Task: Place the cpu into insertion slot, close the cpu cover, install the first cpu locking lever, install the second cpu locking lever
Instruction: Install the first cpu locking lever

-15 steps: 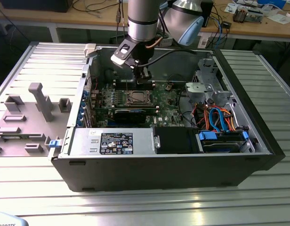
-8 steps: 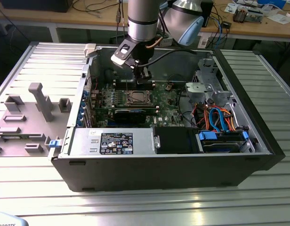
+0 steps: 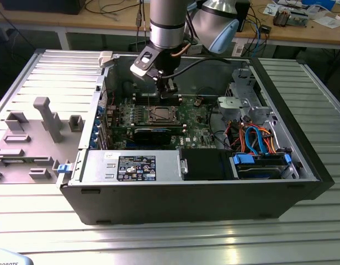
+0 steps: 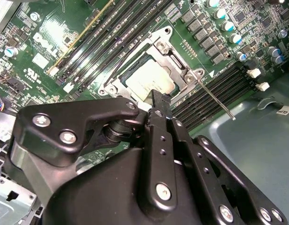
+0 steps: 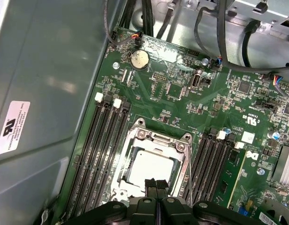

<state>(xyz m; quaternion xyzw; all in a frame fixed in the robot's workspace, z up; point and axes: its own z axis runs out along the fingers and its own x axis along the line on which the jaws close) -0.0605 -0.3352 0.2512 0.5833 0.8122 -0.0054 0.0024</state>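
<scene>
Exterior view: arm reaches down into the open PC case [image 3: 186,204] on the bench [image 3: 159,243], tool [image 3: 169,94] just above the motherboard [image 3: 198,118], over the socket area. First wrist view shows the fingertips [image 5: 149,183] pressed together w/ nothing btwn them, at the socket's edge. The cpu [image 5: 151,169] sits in the socket, and the cpu cover [image 5: 156,139] lies flat around it w/ the silver top showing thru its window. Second wrist view adds a thin locking lever [image 4: 217,99] sticking out free from a socket corner, towards the case floor.
</scene>
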